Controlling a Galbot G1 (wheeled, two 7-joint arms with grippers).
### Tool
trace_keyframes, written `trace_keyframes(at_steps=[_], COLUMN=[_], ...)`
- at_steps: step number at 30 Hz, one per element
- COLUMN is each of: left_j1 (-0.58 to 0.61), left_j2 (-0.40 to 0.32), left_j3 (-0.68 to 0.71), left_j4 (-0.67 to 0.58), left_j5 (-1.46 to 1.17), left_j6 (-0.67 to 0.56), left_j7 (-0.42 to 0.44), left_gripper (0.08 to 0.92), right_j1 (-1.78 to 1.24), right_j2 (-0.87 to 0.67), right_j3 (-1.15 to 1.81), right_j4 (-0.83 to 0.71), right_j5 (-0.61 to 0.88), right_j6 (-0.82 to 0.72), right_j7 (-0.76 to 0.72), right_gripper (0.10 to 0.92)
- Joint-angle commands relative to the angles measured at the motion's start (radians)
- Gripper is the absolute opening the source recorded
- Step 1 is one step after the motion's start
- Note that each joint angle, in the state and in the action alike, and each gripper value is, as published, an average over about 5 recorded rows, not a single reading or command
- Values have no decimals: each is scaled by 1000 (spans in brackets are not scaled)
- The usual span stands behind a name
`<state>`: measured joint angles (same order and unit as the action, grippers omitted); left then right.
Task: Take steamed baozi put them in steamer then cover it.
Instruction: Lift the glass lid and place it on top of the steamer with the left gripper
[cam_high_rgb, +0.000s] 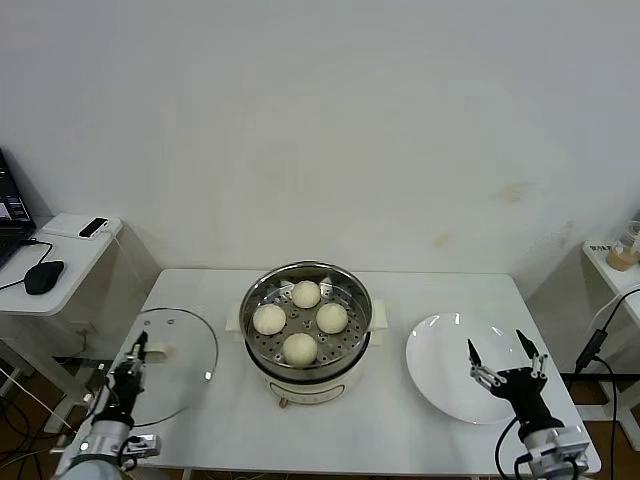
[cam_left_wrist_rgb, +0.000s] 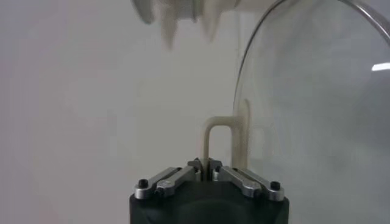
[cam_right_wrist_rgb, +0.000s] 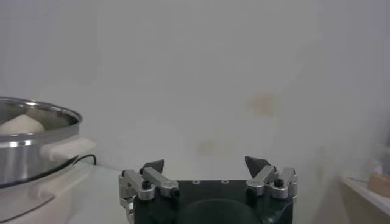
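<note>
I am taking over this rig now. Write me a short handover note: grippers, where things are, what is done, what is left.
Left gripper: shut on the cream-white handle of the round clear glass lid, held up above the white table left of the pot.
Right gripper: open, empty, over the flat white plate.
Done: four cream-white buns sit in the shiny steel steamer.
Left: carry the lid onto the steamer.

Bare table (cam_high_rgb: 215, 425) between cover (cam_high_rgb: 185, 355) and steamer (cam_high_rgb: 306, 325) — unobstructed.
</note>
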<state>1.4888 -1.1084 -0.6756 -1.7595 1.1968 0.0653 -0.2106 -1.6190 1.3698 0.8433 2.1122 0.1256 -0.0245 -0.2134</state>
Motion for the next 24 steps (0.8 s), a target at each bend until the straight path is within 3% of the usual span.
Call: trace_keyframes(at_steps=[1, 8, 13, 19, 24], left_j1=[63, 33, -18, -153, -289], left_j2=[31, 99, 171, 252, 263], left_j3=[-116, -78, 13, 160, 313], left_j4=[-208, -316, -348, -341, -328], left_j5=[13, -73, -135, -159, -187], left_j6=[136, 187, 206, 254, 318], left_j7=[168, 270, 280, 276, 300], left_gripper=[132, 132, 132, 132, 132], right_j1=[1, -13, -20, -14, 11], right_j2=[-6, -5, -3, 13, 38], right_j3=[-6, -3, -10, -35, -57], right_j4=[9, 13, 10, 3, -10], right_j5=[-2, -36, -81, -182, -249], right_j6=[-9, -8, -10, -11, -9], right_j7=[-4, -25, -41, -57, -63], right_gripper=[823, 823, 823, 823, 823])
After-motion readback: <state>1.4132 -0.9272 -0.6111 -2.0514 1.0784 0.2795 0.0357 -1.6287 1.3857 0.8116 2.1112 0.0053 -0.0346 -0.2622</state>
